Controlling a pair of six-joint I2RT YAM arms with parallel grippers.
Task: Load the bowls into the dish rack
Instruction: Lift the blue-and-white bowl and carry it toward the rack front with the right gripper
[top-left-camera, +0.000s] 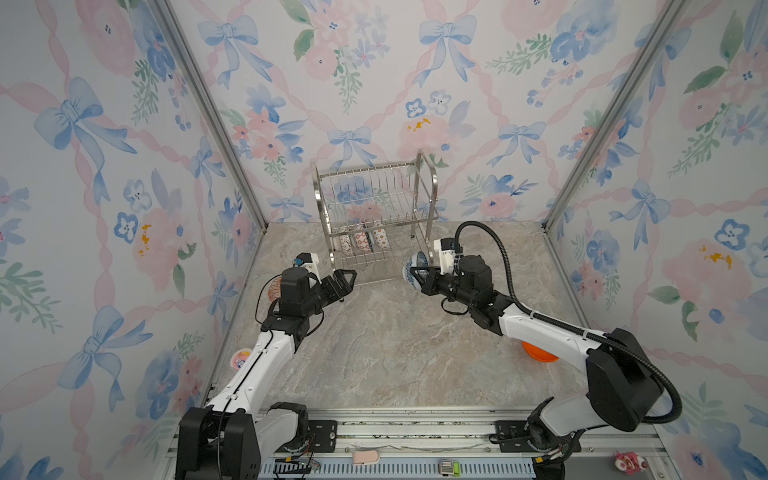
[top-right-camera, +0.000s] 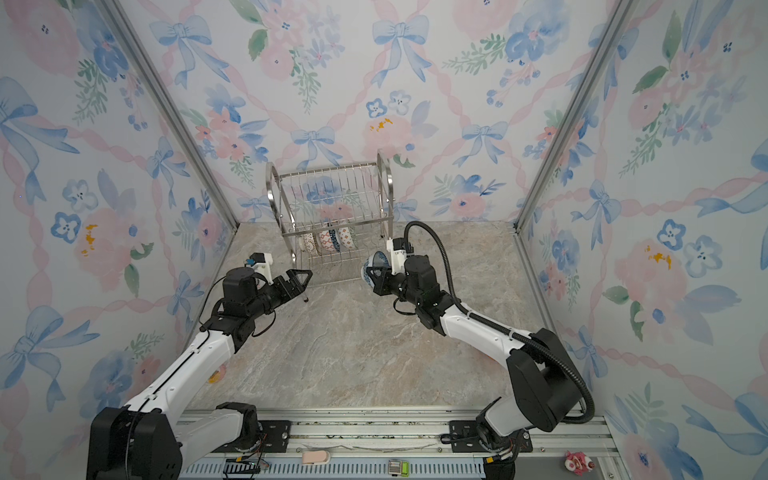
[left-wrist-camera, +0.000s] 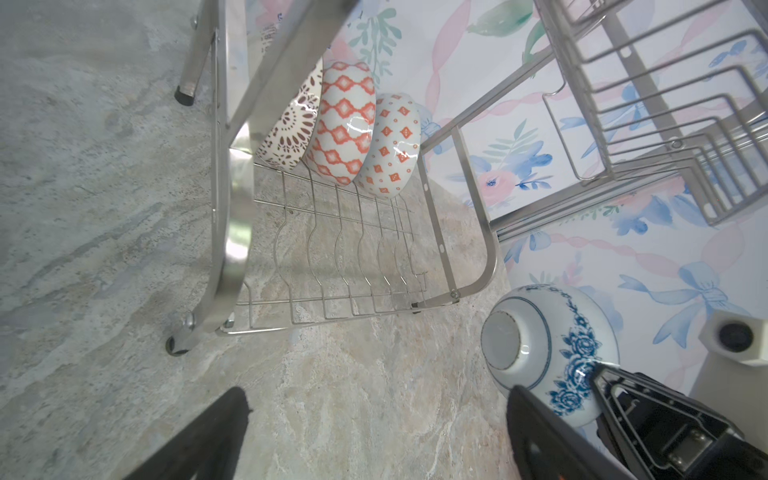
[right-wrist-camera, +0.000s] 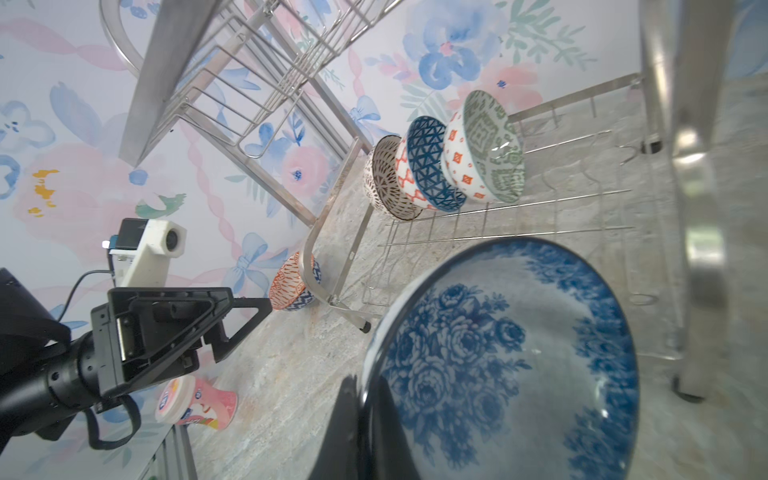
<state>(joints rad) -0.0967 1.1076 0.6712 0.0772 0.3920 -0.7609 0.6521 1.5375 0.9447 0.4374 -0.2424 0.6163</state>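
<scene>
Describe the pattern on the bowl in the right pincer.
The bowl has blue roses on white, clearest in the right wrist view.

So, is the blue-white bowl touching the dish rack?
Apart. The left wrist view shows a clear gap between the blue-white bowl and the nearest corner of the dish rack.

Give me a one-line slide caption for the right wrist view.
Right gripper holds a blue-and-white bowl beside the dish rack, where three patterned bowls stand on edge.

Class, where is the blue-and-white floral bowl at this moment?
In both top views the blue-and-white floral bowl is held tipped sideways by the right gripper, jaws shut, just right of the lower tier of the dish rack.
</scene>
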